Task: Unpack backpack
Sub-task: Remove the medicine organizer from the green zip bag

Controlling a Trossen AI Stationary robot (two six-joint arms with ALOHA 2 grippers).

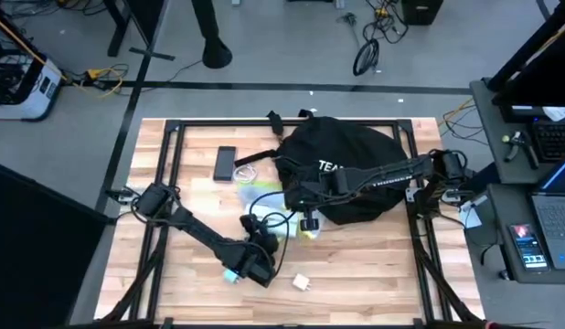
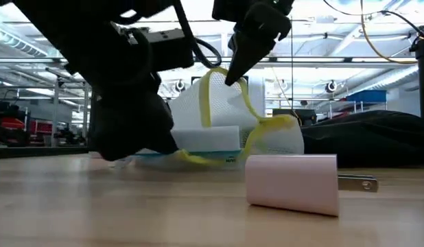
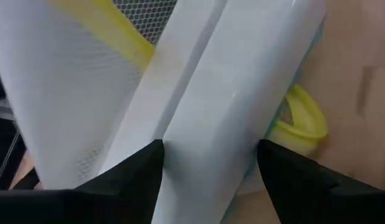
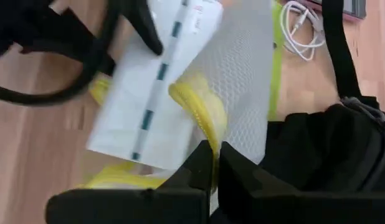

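Observation:
The black backpack (image 1: 351,164) lies on the table's far right half. In front of it is a white mesh pouch (image 4: 239,68) with yellow trim (image 2: 212,96). A flat white box with teal marks (image 4: 152,93) lies at the pouch's mouth. My left gripper (image 3: 208,168), near the table's middle (image 1: 262,242), is shut on the box. My right gripper (image 4: 216,158) reaches over the backpack (image 1: 307,222) and is shut on the pouch's yellow edge. My left gripper's two fingers lie across the white box, one on its broad top face and the other at its near long edge. The fingers come in low, nearly level, from the table's left. The box's lower edge (image 2: 205,147) is close to the table. My right gripper pinches the pouch's yellow-trimmed edge (image 4: 202,118) between its fingertips (image 2: 234,74). It comes from above, slanting down from the backpack's side. The held edge is raised, and the pouch's bottom (image 2: 267,147) is down by the table.
A pale charger block (image 2: 291,182) lies near the table's front edge (image 1: 303,283). A black phone (image 1: 225,164) and a coiled white cable (image 1: 247,172) lie on the far left of the backpack. Bare wood lies to the left and near right.

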